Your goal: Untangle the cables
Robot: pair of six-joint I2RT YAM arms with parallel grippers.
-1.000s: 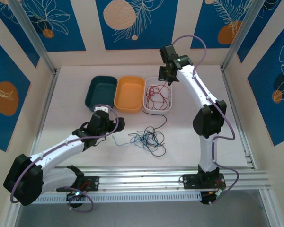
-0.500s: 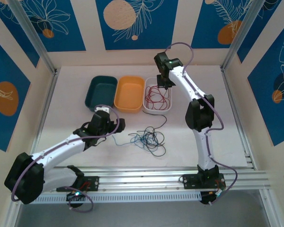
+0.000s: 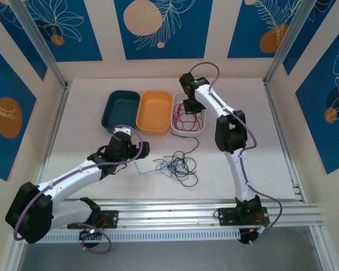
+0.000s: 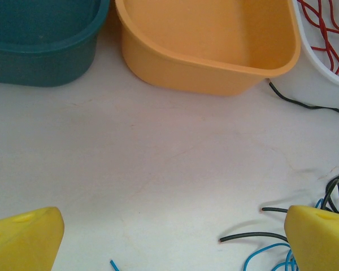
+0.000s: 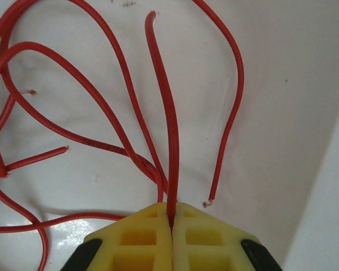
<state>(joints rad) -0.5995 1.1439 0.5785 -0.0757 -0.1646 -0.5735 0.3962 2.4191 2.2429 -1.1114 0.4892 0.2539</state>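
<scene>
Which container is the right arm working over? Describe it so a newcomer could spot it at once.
At the far side of the table, three bins stand in a row. The right-hand one is the white bin, beside the orange bin, with the right gripper over it. Unlike the teal bin and the orange one, it holds loose red cables.

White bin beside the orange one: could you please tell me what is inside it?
Loose red cables lie looped inside the white bin. The right fingers are shut on one red strand there. The right arm covers the bin's far end, so anything beneath is hidden.
</scene>
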